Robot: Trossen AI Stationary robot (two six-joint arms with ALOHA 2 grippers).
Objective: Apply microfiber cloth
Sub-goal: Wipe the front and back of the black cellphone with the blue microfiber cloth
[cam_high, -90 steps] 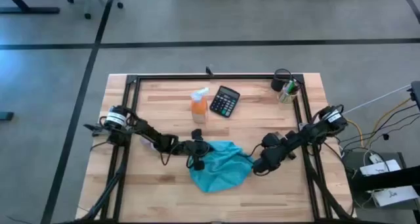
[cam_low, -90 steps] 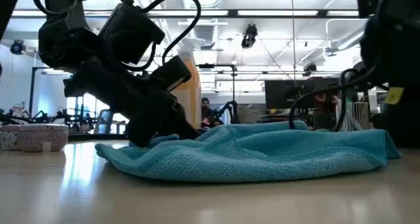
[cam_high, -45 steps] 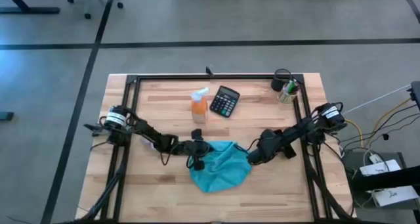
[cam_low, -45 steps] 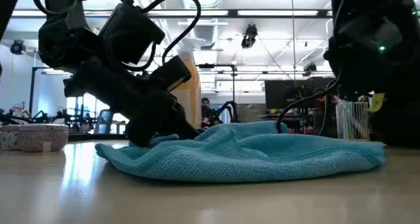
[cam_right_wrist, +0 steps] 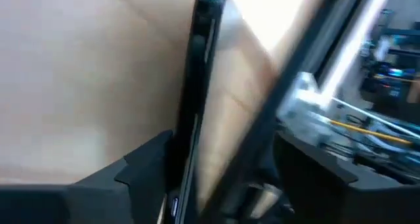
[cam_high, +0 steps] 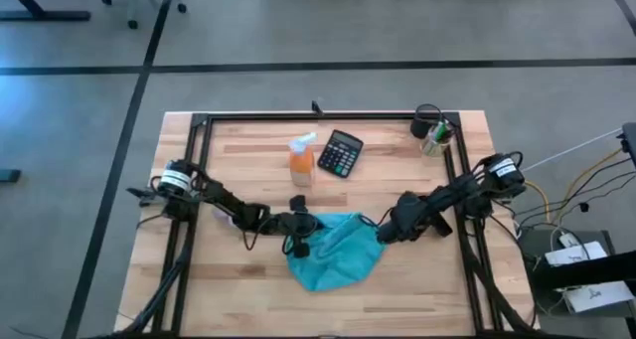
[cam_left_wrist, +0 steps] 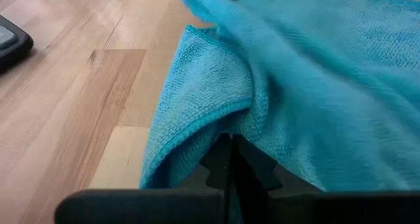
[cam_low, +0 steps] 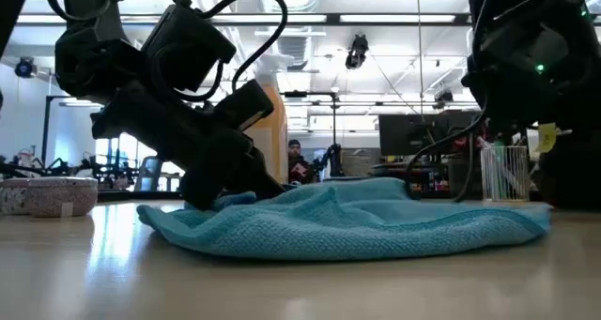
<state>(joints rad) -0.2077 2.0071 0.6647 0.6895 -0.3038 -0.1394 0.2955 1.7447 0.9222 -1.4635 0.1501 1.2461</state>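
Although the microfiber cloth (cam_high: pixel 336 252) is already out on the table (cam_high: pixel 238 299), it lies bunched up near the middle of the front edge, so I think most of the wiping is not done yet. From above, the left gripper (cam_high: pixel 301 232) sits at the cloth's left corner. The right gripper (cam_high: pixel 383 233) is just beside the cloth's right side. A calculator (cam_high: pixel 341 153) and an orange spray bottle (cam_high: pixel 302 161) stand well apart from the cloth, near the back edge. A cup of pens (cam_high: pixel 434 135) is at the back right corner.

From table height, the cloth (cam_low: pixel 357 226) is a low, rumpled heap, and the left gripper (cam_low: pixel 221 184) presses down into its edge.

In the left wrist view, the left fingers (cam_left_wrist: pixel 226 168) are pinched together on a fold of the cloth (cam_left_wrist: pixel 315 86).

In the right wrist view, I cannot tell if the right gripper is apart or together.
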